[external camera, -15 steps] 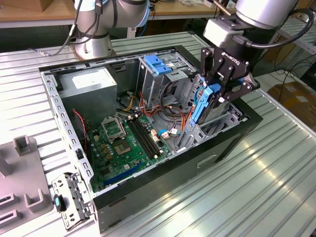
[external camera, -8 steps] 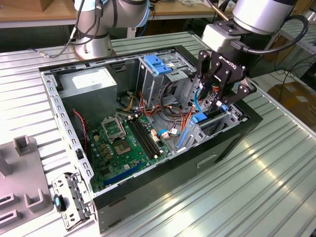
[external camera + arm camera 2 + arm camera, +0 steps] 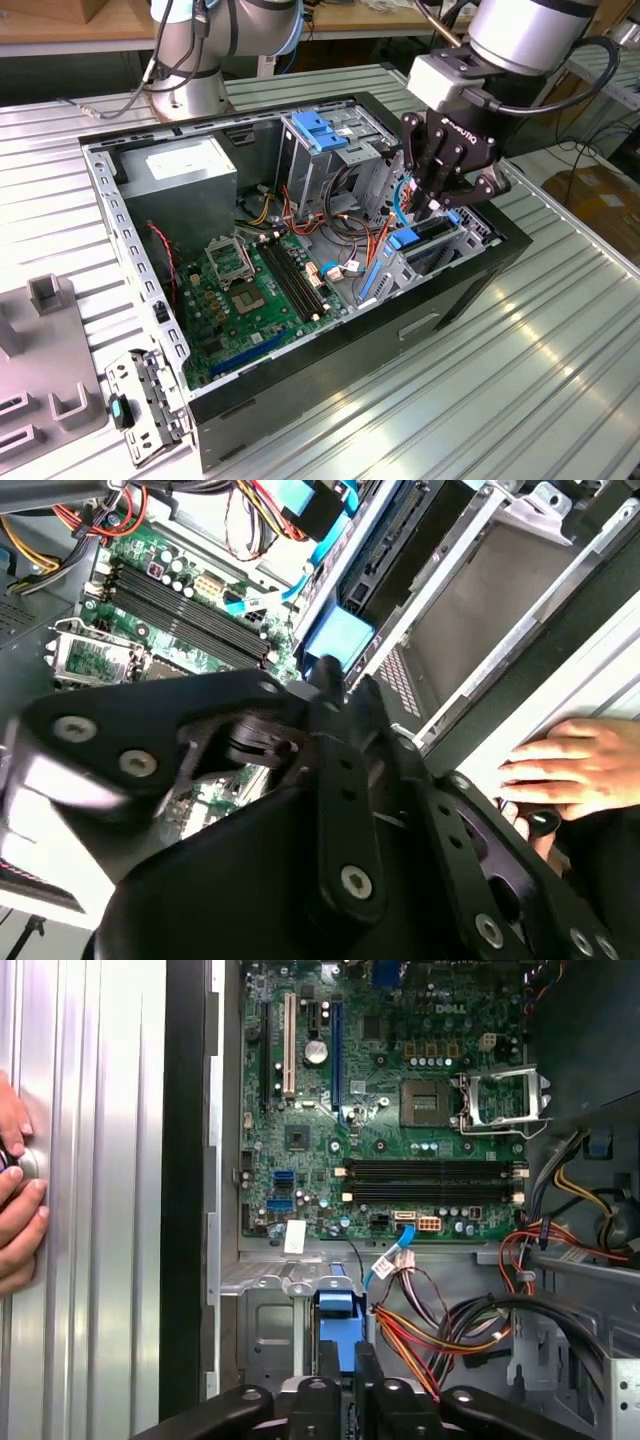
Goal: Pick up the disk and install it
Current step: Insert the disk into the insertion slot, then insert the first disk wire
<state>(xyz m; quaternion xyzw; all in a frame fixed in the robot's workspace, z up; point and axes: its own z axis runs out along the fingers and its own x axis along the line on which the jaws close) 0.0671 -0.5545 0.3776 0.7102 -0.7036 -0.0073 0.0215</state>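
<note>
The disk sits on edge in the drive bay at the case's front corner, on the exterior view's right. Its blue rail end [image 3: 404,240] [image 3: 340,640] [image 3: 338,1322] and a dark edge [image 3: 395,540] show; its labelled face is hidden. My black gripper [image 3: 436,207] [image 3: 345,680] [image 3: 347,1360] hangs over that bay with its fingers slightly apart, their tips right at the blue rail end. I cannot tell whether they touch it or pinch anything.
The open case [image 3: 430,320] holds a green motherboard [image 3: 245,295], a grey power-supply box [image 3: 190,170], a drive cage with a blue latch [image 3: 318,130] and cable bundles [image 3: 450,1330]. A person's hand [image 3: 570,765] [image 3: 15,1210] rests on the ribbed table beside the case. A loose bracket [image 3: 140,400] lies on the exterior view's left.
</note>
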